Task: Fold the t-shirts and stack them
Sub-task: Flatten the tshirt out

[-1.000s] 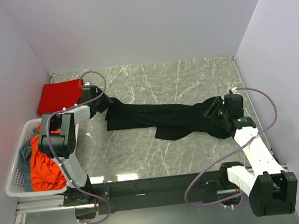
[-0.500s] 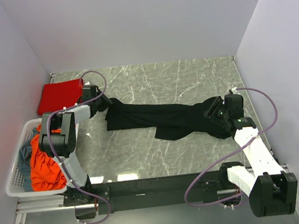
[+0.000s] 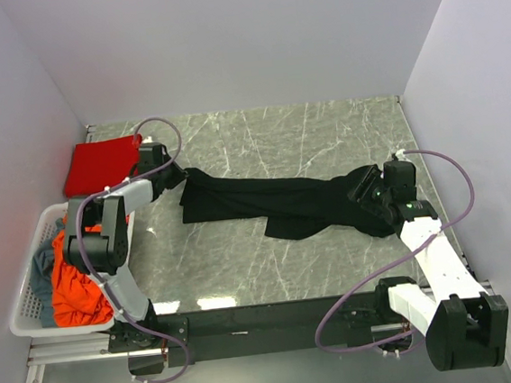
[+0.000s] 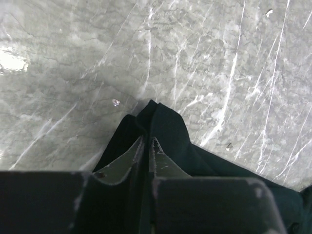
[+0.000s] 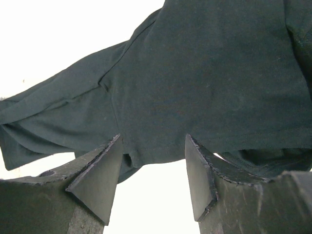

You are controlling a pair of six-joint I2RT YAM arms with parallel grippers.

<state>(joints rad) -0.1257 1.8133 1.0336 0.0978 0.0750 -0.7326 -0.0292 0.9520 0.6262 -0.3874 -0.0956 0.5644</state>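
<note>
The black t-shirt [image 3: 265, 200] lies stretched in a long bunched strip across the marble table. My left gripper [image 3: 178, 175] is at the strip's left tip, and the left wrist view shows the gripper [image 4: 147, 140] shut on a peak of the black cloth [image 4: 165, 126]. At the right end my right gripper [image 3: 355, 194] stands open; in the right wrist view the gripper [image 5: 152, 136] has the shirt's hem [image 5: 204, 73] lying across its tips. A bright red t-shirt [image 3: 102, 164] lies folded at the back left. An orange-red t-shirt [image 3: 72, 281] and a grey-blue one [image 3: 38, 267] sit crumpled in the basket.
A white perforated basket [image 3: 28, 317] stands at the left front edge beside the left arm's base. White walls close in the table at the back and on both sides. Bare marble [image 3: 323, 135] shows behind the black shirt.
My left gripper's jaws have closed on the left tip of the black t-shirt, and its wrist has edged slightly toward the back. The right arm has not moved.
</note>
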